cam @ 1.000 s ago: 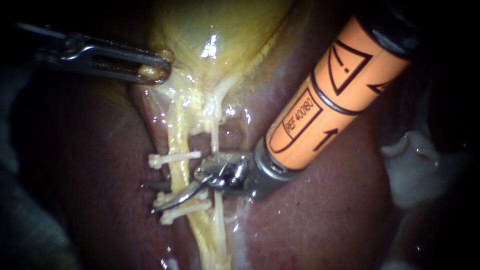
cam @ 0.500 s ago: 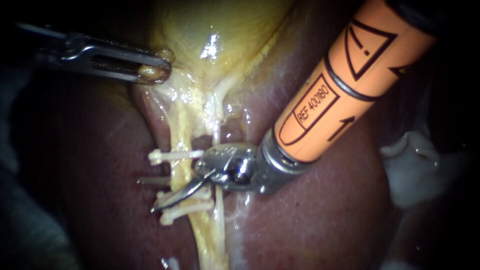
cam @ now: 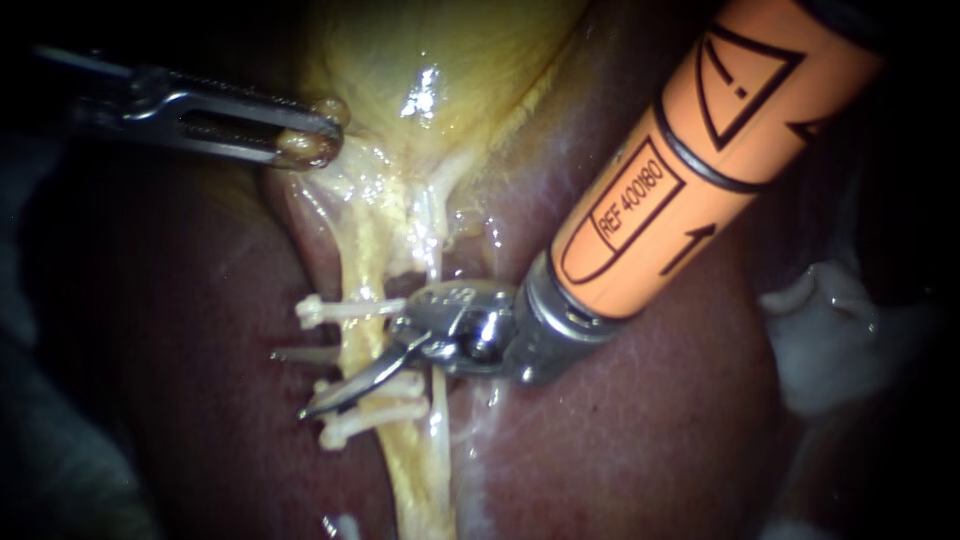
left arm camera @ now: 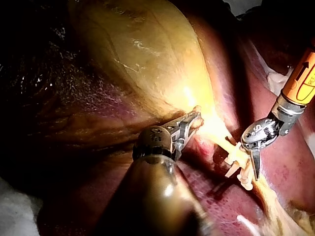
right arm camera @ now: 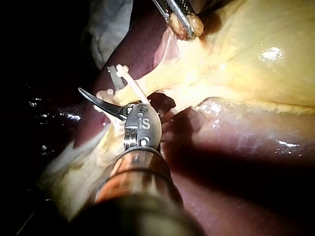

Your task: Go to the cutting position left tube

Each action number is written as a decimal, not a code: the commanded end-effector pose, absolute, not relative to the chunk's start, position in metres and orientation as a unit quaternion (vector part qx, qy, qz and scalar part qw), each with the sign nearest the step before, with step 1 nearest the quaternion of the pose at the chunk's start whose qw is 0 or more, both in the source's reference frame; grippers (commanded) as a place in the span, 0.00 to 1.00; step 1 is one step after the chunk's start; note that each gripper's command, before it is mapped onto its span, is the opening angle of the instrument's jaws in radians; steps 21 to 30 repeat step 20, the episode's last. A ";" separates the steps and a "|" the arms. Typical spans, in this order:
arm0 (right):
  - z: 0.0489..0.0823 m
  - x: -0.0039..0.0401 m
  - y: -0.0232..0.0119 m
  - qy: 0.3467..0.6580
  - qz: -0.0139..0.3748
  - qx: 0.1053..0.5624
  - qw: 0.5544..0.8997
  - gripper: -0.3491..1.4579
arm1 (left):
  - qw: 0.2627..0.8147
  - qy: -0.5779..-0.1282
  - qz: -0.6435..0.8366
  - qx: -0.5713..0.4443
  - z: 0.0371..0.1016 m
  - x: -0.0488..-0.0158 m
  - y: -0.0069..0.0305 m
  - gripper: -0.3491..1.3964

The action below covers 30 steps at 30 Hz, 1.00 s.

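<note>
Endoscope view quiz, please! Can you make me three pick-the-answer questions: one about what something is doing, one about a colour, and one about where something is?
1. What does the slender grey metal left instrument hold?
A) nothing
B) a needle
C) a bit of the glossy yellow gallbladder

2. What colour is the smooth sleeve on the right instrument?
A) green
B) orange
C) blue

3. Where are its curved metal blades?
A) touching the left instrument
B) astride the pale yellow left tube, between small white clips
C) up on the gallbladder

Answers: C, its tip pinches yellow tissue. B, the sleeve is plainly orange. B, one blade crosses in front of the tube and the other shows behind it.
</note>
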<state>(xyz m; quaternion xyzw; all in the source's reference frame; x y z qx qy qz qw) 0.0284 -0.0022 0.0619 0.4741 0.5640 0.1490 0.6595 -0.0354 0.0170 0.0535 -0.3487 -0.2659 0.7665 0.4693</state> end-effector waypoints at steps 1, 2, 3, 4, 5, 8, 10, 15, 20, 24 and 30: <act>0.0618 0.0284 -0.0021 0.564 0.150 0.473 0.660 0.91 | 0.469 -0.266 0.766 -0.349 0.0535 -0.0354 0.0170 0.00; 0.0617 0.0284 -0.0020 0.566 0.149 0.470 0.661 0.91 | 0.469 -0.266 0.766 -0.349 0.0535 -0.0354 0.0170 0.00; 0.0617 0.0284 -0.0020 0.566 0.151 0.469 0.661 0.91 | 0.469 -0.266 0.766 -0.349 0.0535 -0.0354 0.0170 0.00; 0.0617 0.0284 -0.0019 0.566 0.151 0.469 0.661 0.91 | 0.469 -0.266 0.766 -0.349 0.0535 -0.0354 0.0170 0.00; 0.0617 0.0284 -0.0019 0.567 0.149 0.468 0.661 0.91 | 0.469 -0.266 0.766 -0.349 0.0535 -0.0354 0.0170 0.00; 0.0616 0.0284 -0.0019 0.567 0.149 0.468 0.661 0.91 | 0.469 -0.266 0.766 -0.349 0.0535 -0.0354 0.0170 0.00; 0.0616 0.0284 -0.0019 0.567 0.149 0.468 0.661 0.91 | 0.469 -0.266 0.766 -0.349 0.0535 -0.0354 0.0170 0.00; 0.0616 0.0284 -0.0020 0.567 0.149 0.467 0.661 0.91 | 0.469 -0.266 0.766 -0.349 0.0535 -0.0354 0.0170 0.00; 0.0618 0.0284 -0.0021 0.568 0.154 0.462 0.663 0.91 | 0.469 -0.266 0.766 -0.349 0.0535 -0.0354 0.0170 0.00; 0.0618 0.0284 -0.0021 0.568 0.154 0.462 0.663 0.91 | 0.469 -0.266 0.766 -0.349 0.0535 -0.0354 0.0170 0.00; 0.0618 0.0284 -0.0021 0.568 0.154 0.462 0.663 0.91 | 0.469 -0.266 0.766 -0.349 0.0535 -0.0354 0.0170 0.00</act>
